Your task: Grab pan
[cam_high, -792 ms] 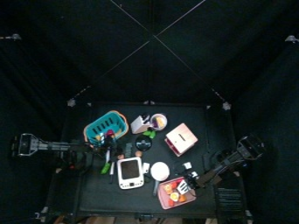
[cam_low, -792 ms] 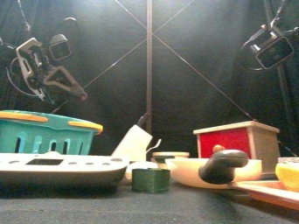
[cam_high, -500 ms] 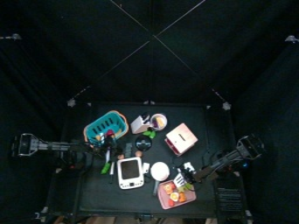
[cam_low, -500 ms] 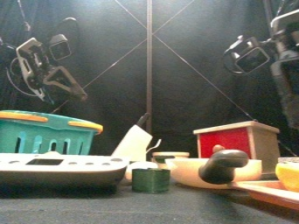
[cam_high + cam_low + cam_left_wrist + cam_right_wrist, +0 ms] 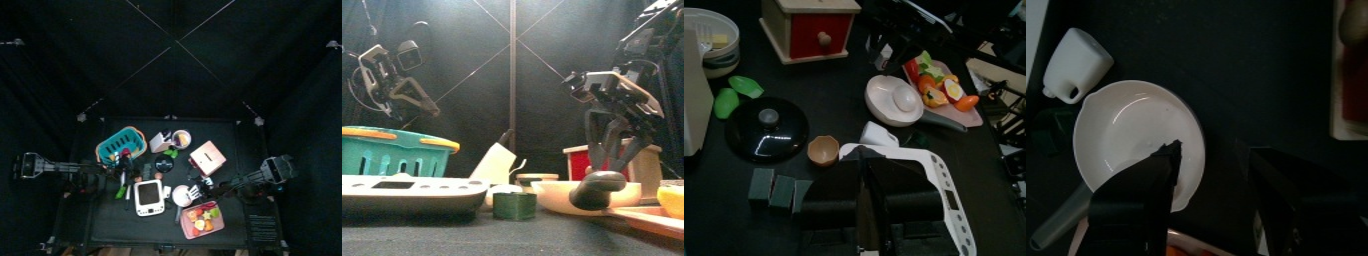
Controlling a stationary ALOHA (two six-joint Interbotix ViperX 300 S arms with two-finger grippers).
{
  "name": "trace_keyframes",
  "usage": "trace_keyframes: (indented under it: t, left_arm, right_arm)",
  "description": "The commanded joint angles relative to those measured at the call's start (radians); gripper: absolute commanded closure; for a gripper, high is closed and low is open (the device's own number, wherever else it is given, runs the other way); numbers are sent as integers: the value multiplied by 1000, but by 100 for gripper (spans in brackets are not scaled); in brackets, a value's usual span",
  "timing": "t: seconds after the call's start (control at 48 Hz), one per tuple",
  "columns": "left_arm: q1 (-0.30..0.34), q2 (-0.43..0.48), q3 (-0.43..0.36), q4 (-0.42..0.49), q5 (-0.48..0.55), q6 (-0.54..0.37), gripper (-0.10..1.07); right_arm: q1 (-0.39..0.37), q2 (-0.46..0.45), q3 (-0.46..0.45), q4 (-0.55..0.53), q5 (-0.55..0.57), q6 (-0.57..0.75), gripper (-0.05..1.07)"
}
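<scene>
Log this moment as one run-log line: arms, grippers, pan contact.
right gripper: open, above white pan, no contact | left gripper: shut, raised at table's left over white scale | pan: not grasped

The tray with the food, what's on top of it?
The tray holds orange, red and green food pieces, seemingly mostly fruit or vegetables. In the top view they sit together on it. What lies beneath the pile is covered, and one of the pieces looks like a halved egg.

Right gripper (image 5: 608, 135) hung with jaws spread above a dark rounded object (image 5: 597, 187), red-fronted wooden box (image 5: 613, 160) behind it, left gripper (image 5: 393, 80) raised at upper left, teal basket (image 5: 393, 152), white scale (image 5: 409, 192), small green block (image 5: 513, 205) in the foreground
</scene>
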Motion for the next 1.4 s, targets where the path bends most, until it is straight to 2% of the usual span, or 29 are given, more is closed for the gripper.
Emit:
trace_keyframes:
  t: [0.0,0.292,0.604,0.875,1.146,1.375]
  left_arm:
    - [-2,0,-8,0,-8,0,54]
    - [-2,0,5,3,-3,2,55]
    - [-2,0,6,0,-3,0,55]
    - [-2,-2,8,0,-3,0,55]
    - [0,0,9,0,-3,0,55]
    - [-2,-2,9,0,-3,0,55]
  right_arm:
    - [-11,2,-15,-3,-8,-2,23]
    - [-14,43,-18,-17,-43,-2,42]
    - [-32,55,-17,-20,-51,0,48]
    - [-37,41,-44,-23,-29,-2,63]
    - [-48,-14,-69,-55,-14,0,64]
    - [-58,-20,-71,-55,-20,0,64]
